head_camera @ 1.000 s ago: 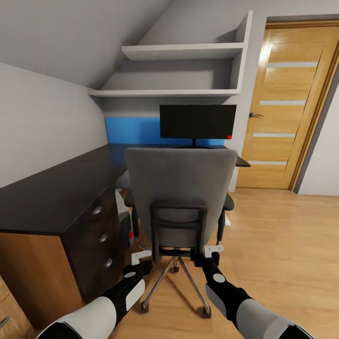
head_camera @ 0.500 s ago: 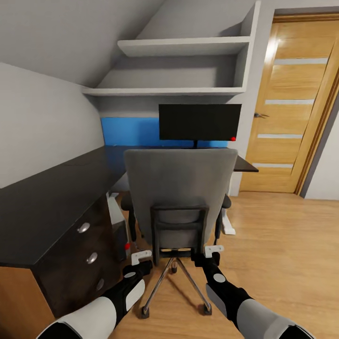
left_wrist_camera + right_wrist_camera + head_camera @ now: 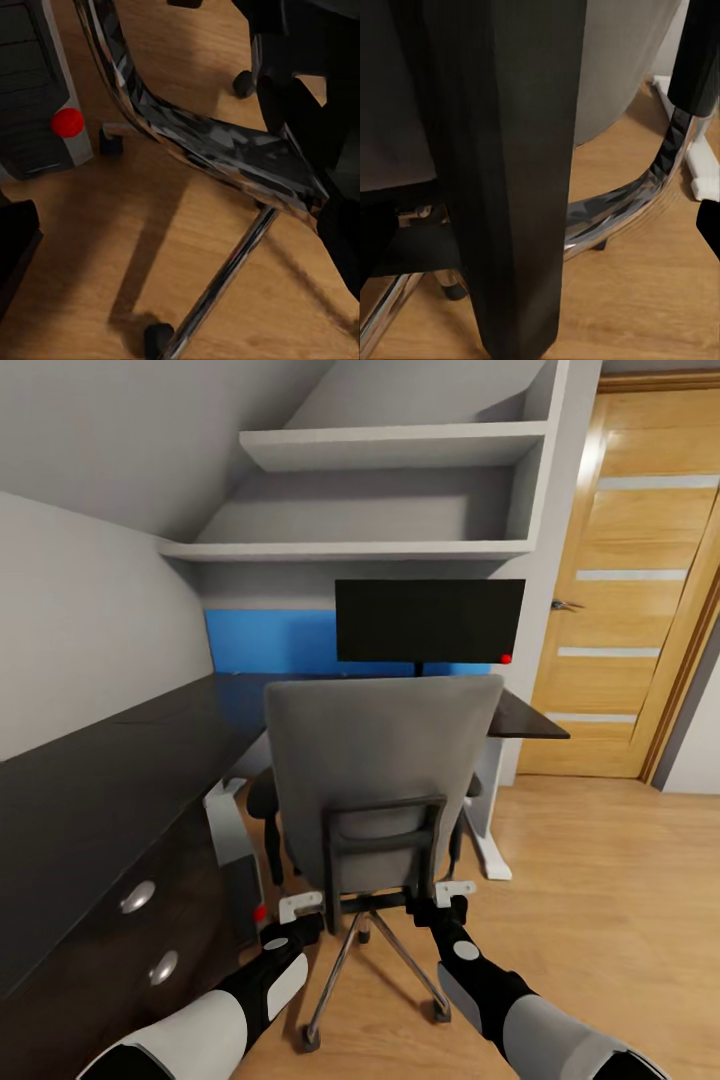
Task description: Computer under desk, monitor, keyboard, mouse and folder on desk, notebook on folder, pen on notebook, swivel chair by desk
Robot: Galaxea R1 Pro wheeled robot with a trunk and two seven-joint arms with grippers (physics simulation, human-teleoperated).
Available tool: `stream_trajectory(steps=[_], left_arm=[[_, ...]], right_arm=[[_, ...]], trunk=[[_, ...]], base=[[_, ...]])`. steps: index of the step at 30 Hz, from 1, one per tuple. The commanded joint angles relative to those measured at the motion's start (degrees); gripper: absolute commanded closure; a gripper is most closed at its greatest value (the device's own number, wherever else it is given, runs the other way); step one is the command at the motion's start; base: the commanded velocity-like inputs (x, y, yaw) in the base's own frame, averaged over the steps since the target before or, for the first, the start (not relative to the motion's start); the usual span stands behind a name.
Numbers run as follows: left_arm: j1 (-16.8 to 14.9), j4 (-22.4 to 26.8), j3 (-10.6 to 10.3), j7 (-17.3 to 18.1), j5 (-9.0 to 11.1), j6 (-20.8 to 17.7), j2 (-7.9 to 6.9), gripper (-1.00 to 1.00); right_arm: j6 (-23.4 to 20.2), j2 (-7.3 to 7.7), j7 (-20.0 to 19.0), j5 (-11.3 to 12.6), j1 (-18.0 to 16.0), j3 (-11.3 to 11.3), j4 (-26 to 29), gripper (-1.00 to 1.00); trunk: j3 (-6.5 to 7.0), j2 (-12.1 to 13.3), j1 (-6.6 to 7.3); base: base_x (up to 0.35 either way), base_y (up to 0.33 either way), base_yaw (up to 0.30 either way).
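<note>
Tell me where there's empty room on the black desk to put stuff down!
The desk has a long bare stretch along the left wall, from the drawers up to the blue panel. There is another bare bit right of the monitor stand. It is crowded below: the swivel chair fills the gap, with the computer tucked beside it.

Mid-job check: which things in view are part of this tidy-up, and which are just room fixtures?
Job:
swivel chair
desk
monitor
computer

Just there:
wall shelves
door
</note>
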State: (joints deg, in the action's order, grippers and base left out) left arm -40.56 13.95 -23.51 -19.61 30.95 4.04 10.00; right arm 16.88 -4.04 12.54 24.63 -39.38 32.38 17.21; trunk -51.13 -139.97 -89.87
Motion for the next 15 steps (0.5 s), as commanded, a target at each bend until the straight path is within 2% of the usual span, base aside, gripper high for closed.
stream_trajectory(steps=[1,9,15], left_arm=[[0.0,0.0,-0.4,-0.3,0.5,0.3,0.00,-1.00],[0.0,-0.1,-0.4,-0.3,0.5,0.3,0.00,-1.00],[0.0,-0.1,-0.4,-0.3,0.5,0.2,0.00,-1.00]], right_arm=[[0.2,0.00,0.2,0.2,-0.1,0.6,0.0,-1.00],[0.2,0.00,0.2,0.2,-0.1,0.6,0.0,-1.00],[0.2,0.00,0.2,0.2,-0.1,0.6,0.0,-1.00]], trunk=[[-0.05,0.0,-0.02],[-0.05,0.0,-0.02],[-0.05,0.0,-0.02]], base=[[0.321,0.000,0.000],[0.321,-0.007,0.000],[0.290,-0.171,0.000]])
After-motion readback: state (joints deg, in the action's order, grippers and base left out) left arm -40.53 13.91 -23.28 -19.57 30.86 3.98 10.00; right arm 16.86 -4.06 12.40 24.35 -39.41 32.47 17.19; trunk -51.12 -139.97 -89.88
